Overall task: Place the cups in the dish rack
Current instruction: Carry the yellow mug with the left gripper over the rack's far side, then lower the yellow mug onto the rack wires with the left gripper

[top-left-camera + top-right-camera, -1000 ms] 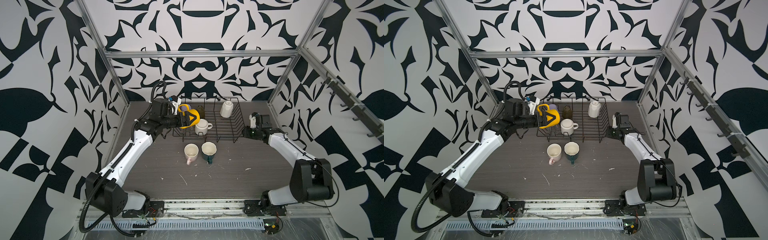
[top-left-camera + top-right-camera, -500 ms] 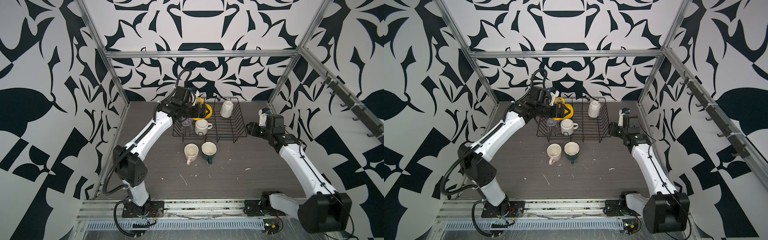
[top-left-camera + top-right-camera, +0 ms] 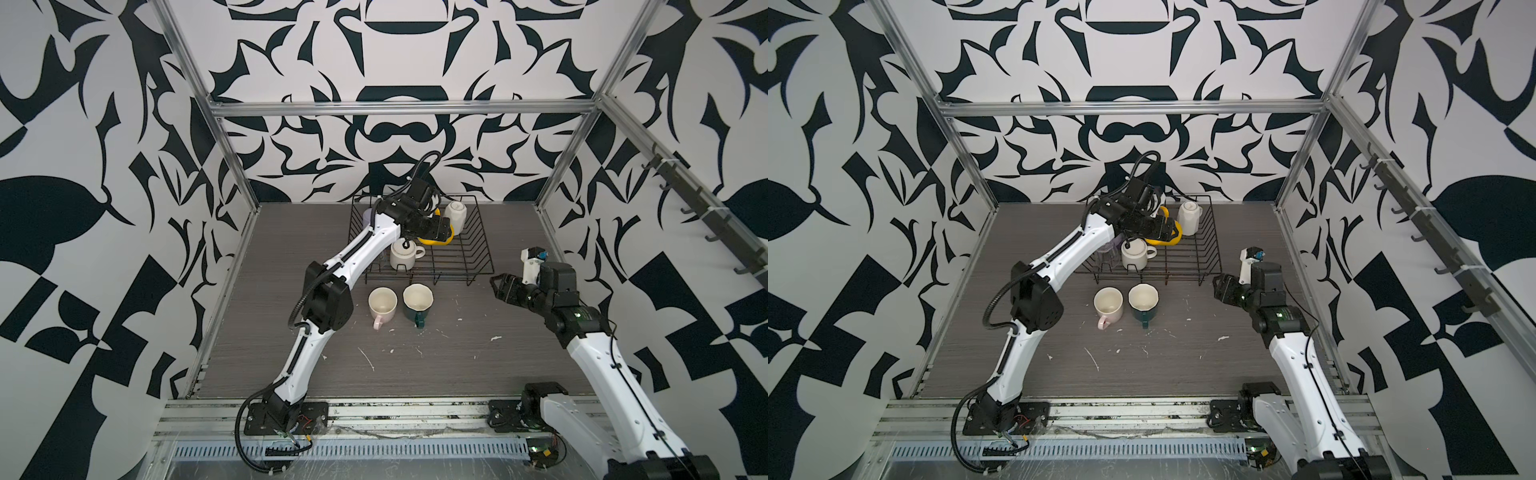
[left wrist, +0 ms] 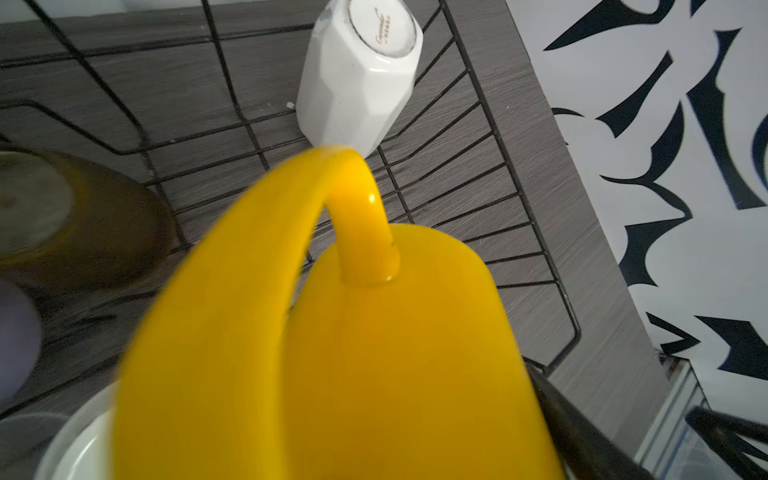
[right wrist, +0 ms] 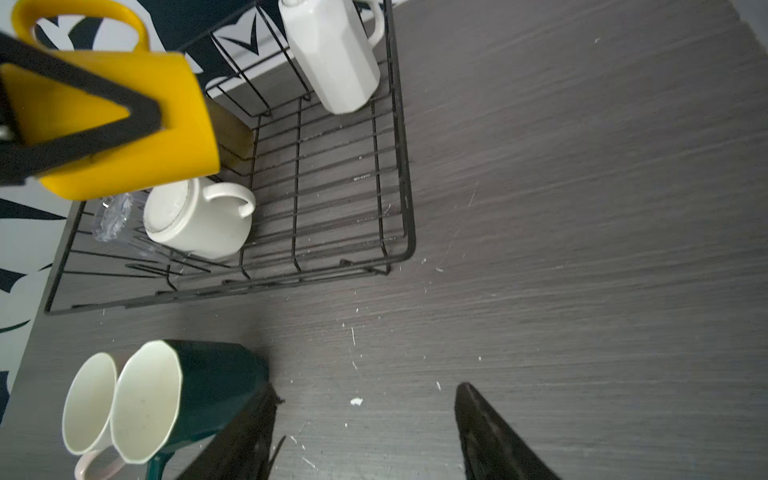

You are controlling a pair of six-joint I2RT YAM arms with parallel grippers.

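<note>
With the right gripper (image 3: pixel 498 287) open and empty beside the dish rack (image 3: pixel 478 249), the left gripper (image 3: pixel 436 228) clasps the yellow mug (image 5: pixel 174 137), apparently tilted, just above the rack's cream mug (image 3: pixel 402 254), so releasing here could knock both or topple it.

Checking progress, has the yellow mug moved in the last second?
Yes: the yellow mug shifted right across the dish rack, toward the white faceted mug.

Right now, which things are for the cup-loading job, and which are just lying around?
For the job: dish rack, yellow mug, white faceted mug, cream mug, clear glass, olive glass, lilac tumbler, pink mug, dark green mug.

Just lying around: white flecks, hook rail.
</note>
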